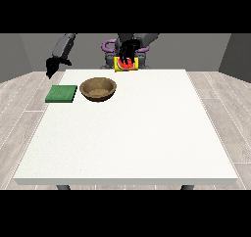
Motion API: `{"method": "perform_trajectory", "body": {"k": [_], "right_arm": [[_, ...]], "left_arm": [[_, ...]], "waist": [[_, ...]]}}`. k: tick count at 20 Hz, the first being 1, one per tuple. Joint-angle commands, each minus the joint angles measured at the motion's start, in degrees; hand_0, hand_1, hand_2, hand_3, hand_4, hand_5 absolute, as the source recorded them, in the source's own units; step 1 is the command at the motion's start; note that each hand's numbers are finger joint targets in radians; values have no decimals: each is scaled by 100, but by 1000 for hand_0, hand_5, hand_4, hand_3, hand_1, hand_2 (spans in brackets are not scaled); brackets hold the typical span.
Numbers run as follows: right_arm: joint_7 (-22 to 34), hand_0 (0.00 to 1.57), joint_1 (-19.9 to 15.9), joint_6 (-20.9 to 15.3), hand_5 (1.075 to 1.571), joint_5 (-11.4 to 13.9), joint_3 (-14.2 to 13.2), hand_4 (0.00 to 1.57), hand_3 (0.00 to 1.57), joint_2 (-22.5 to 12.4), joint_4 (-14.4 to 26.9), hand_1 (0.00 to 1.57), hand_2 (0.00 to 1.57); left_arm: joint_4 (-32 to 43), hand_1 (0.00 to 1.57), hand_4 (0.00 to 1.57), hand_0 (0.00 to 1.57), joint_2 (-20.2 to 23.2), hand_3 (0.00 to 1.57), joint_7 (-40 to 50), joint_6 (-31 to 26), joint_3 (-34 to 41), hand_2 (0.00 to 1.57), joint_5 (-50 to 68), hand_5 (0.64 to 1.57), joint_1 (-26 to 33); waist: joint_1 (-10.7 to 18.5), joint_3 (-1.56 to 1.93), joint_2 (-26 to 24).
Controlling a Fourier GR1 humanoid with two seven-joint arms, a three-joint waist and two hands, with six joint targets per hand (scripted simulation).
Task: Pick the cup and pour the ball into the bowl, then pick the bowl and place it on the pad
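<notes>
Here the white table has a brown bowl near its far left corner, with the green pad just beside it at the left edge. The hand at the view's right is curled round the yellow cup, held above the far edge, so the bowl lies down and to the view's left of it. The hand at the view's left hangs past the far left corner; I cannot tell how its fingers lie.

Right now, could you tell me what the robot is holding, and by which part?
The hand at the view's right holds the yellow cup from above, around its upper part.
</notes>
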Motion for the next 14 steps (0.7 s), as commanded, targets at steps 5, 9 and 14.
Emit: {"method": "perform_trajectory", "body": {"k": [5,9,14], "right_arm": [[-537,0,73,459,1532,-16,-25,399,338,-168,201,0,169],[-327,0,-166,204,1530,-89,-75,416,272,-160,169,0,141],[-385,0,-2,139,1529,32,77,430,283,-33,139,0,150]], "left_arm": [[-630,0,558,0,-52,1571,614,-859,-409,1571,-692,1525,-401],[-947,0,571,0,72,1571,207,-1071,-510,1571,-875,1527,-120],[-818,378,963,378,46,1571,-5,-1784,-1028,1571,-1342,1571,-273]], "waist": [[-144,-2,316],[103,-6,291],[-66,-3,205]]}}
